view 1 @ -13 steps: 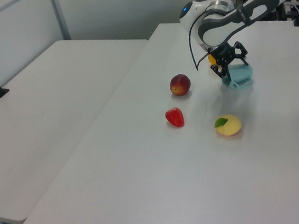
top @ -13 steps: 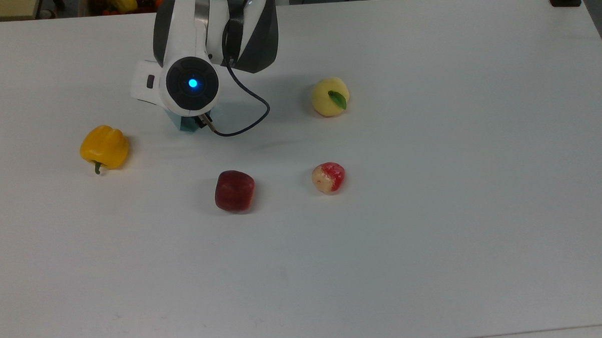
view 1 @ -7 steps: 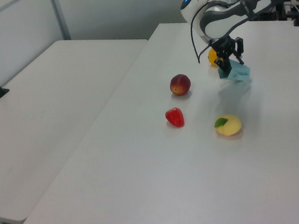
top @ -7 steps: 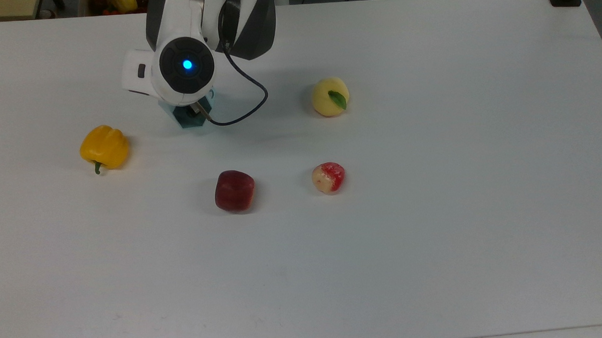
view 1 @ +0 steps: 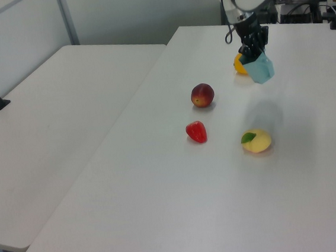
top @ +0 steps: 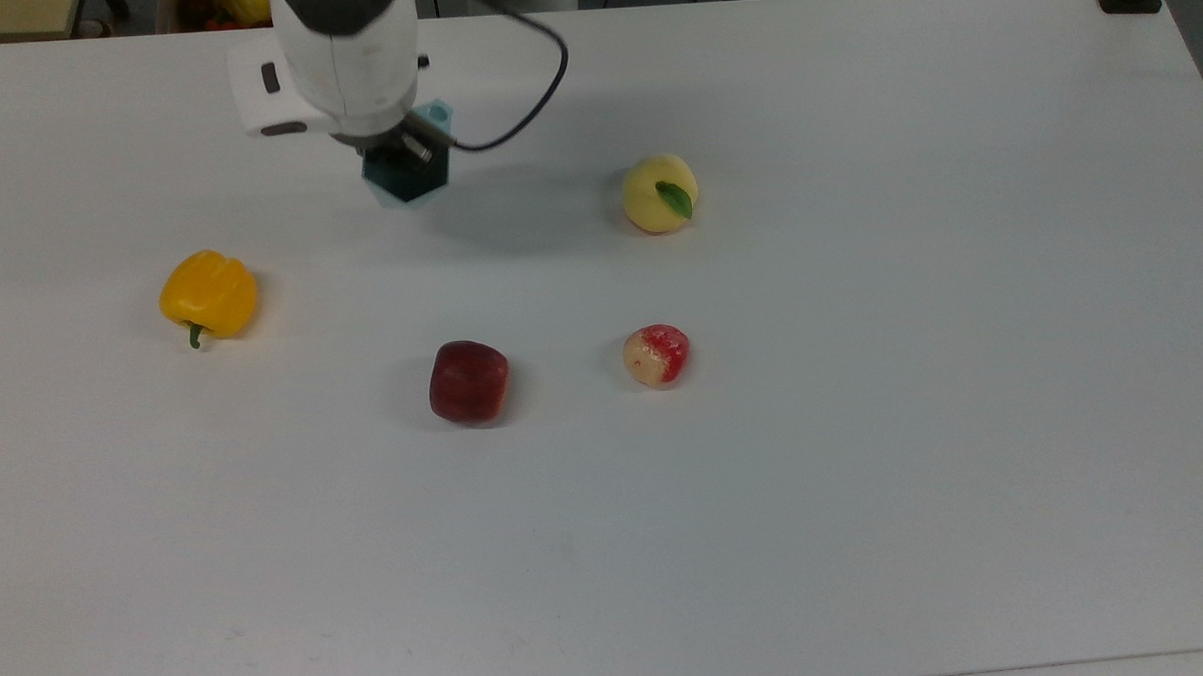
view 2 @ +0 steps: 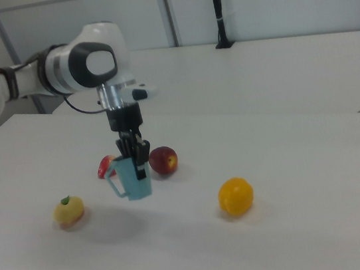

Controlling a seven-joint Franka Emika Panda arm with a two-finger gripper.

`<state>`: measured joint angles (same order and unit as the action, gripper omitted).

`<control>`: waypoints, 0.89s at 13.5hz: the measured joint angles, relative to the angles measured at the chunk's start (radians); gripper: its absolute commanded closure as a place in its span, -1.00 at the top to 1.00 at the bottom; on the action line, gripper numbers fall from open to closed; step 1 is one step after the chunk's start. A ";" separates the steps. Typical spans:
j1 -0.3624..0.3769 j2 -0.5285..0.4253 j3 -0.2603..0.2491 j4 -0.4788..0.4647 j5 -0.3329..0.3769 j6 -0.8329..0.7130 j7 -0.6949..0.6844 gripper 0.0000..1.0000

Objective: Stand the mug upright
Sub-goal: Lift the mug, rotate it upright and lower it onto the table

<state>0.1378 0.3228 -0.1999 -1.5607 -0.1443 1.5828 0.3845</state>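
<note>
The pale blue-teal faceted mug point(view 2: 131, 178) hangs in the air above the white table point(top: 864, 419), roughly upright with its rim up. Its small handle point(view 2: 111, 178) points to the right view's left. In the top view I look down into the mug's point(top: 408, 175) dark hexagonal opening. My gripper point(view 2: 135, 163) comes down from above and is shut on the mug's rim wall, one finger inside and one outside. In the left view the mug point(view 1: 262, 69) hangs below the gripper point(view 1: 255, 52), and its shadow lies on the table underneath.
A yellow bell pepper point(top: 209, 294) lies at the top view's left. A dark red peach point(top: 469, 382) and a red-and-white strawberry point(top: 656, 355) sit mid-table. A yellow fruit with a green leaf point(top: 659, 193) lies to the right of the mug.
The mug went from lying on the table to tilted to hanging upright in the gripper. The arm rose and moved toward the top view's top edge.
</note>
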 measured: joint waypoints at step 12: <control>-0.034 -0.101 0.048 -0.198 0.204 0.350 -0.776 -1.00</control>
<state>0.1038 0.2221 -0.1523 -1.7584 0.0599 1.9329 -0.3919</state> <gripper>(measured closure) 0.916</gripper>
